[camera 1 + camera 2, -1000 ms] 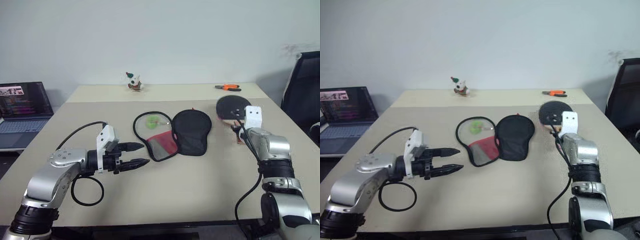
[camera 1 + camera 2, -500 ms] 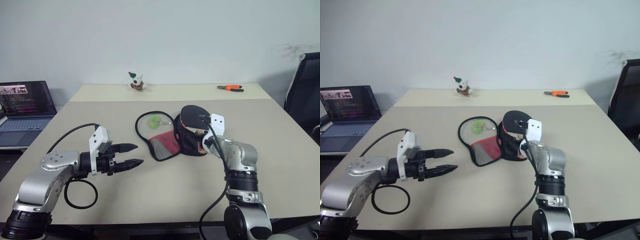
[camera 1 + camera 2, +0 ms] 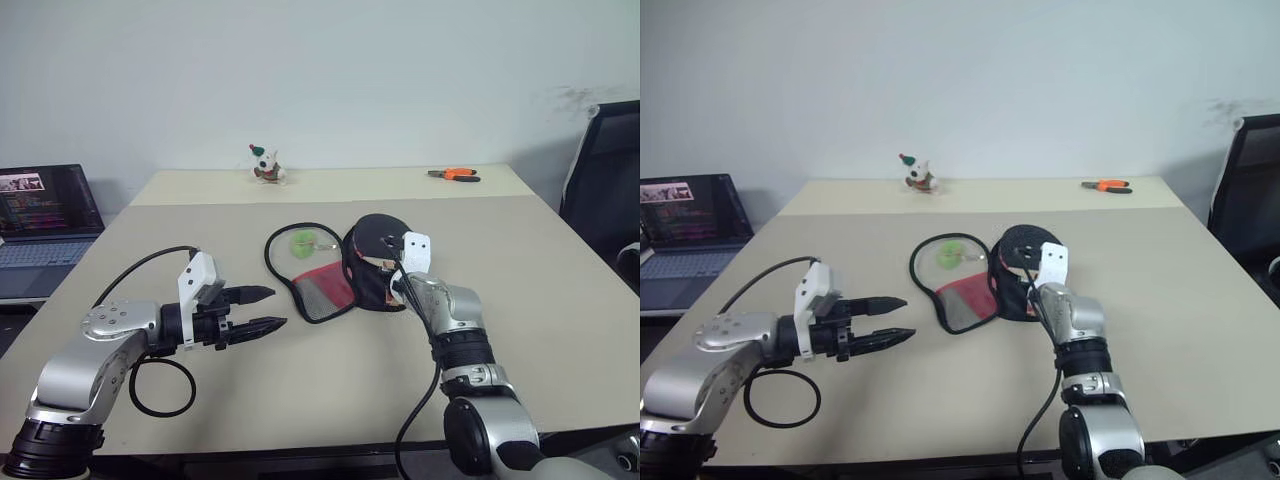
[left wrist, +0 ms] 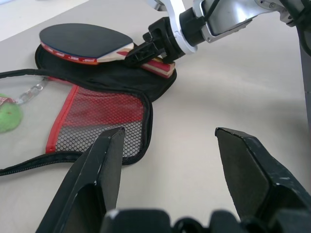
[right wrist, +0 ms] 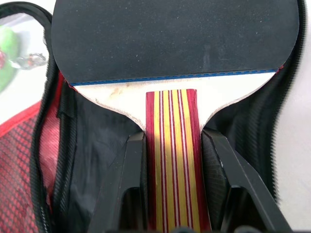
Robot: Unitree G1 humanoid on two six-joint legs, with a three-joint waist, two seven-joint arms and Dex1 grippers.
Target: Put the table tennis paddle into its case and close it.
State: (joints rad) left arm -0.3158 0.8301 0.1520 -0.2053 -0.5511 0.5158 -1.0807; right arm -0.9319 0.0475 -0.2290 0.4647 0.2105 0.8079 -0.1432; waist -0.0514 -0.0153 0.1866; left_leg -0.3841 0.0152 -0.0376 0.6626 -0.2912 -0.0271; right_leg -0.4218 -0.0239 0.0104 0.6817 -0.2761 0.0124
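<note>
Laptop (image 3: 45,215): left edge of the frame, screen lit, well apart from the work.
Left gripper (image 3: 268,309): lower left of centre, fingers spread and empty, pointing level toward the case; likely waiting to steady or shut it.
Cable loop (image 3: 160,385): lower left, lying on the table under the left arm.
Table (image 3: 330,400): pale top, bearing everything listed except the laptop.
Toy figure (image 3: 264,164): upper centre, at the far edge, no part in the task.
Case (image 3: 325,285): centre of the frame, unzipped and laid flat with both halves splayed, red mesh lining up, so the paddle can be set straight down.
Pom-pom (image 3: 303,241): green, on the zipper pull, lying in the left half.
Paddle (image 4: 82,42): just right of centre, black face up, over the case's right half; whether it touches the fabric I cannot tell.
Right gripper (image 5: 170,184): right of centre, clenched on the striped handle, keeping the blade forward for placing.
Pliers (image 3: 454,175): upper right, orange-handled, unused.
</note>
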